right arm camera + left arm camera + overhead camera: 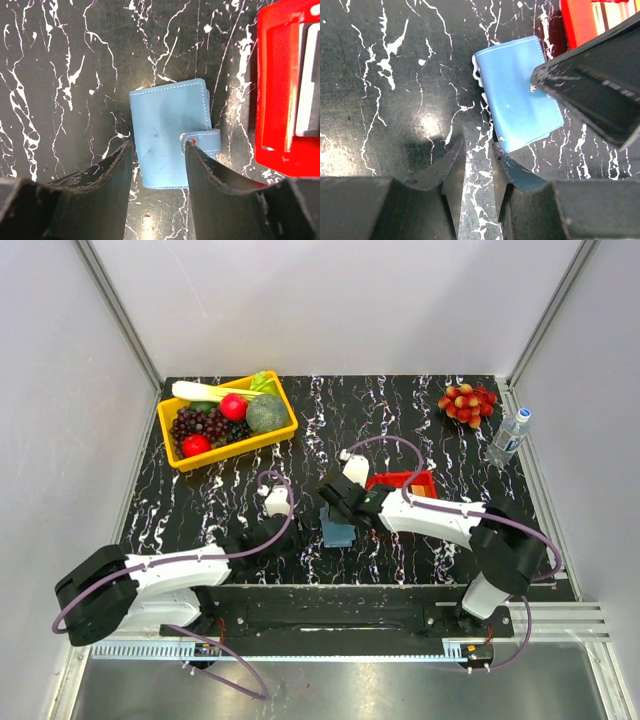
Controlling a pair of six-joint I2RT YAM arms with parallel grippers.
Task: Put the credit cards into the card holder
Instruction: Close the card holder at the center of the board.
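Observation:
The steel-blue card holder (339, 534) lies shut on the black marbled table, its little flap (204, 140) snapped across it. My right gripper (335, 512) is open just above it, and its right fingertip is over the flap, its left one at the holder's left edge. My left gripper (300, 537) is slightly open and empty, with its tips (478, 167) over bare table just short of the holder's near corner (517, 102). The credit cards (611, 11) stand in the red tray (404, 481), and a pale one (309, 75) shows at the right edge of the right wrist view.
A yellow basket (283, 429) of toy fruit and vegetables stands at the back left. A bunch of red and yellow fruit (467, 403) and a water bottle (508, 436) are at the back right. The red tray (272, 90) sits close to the right of the holder.

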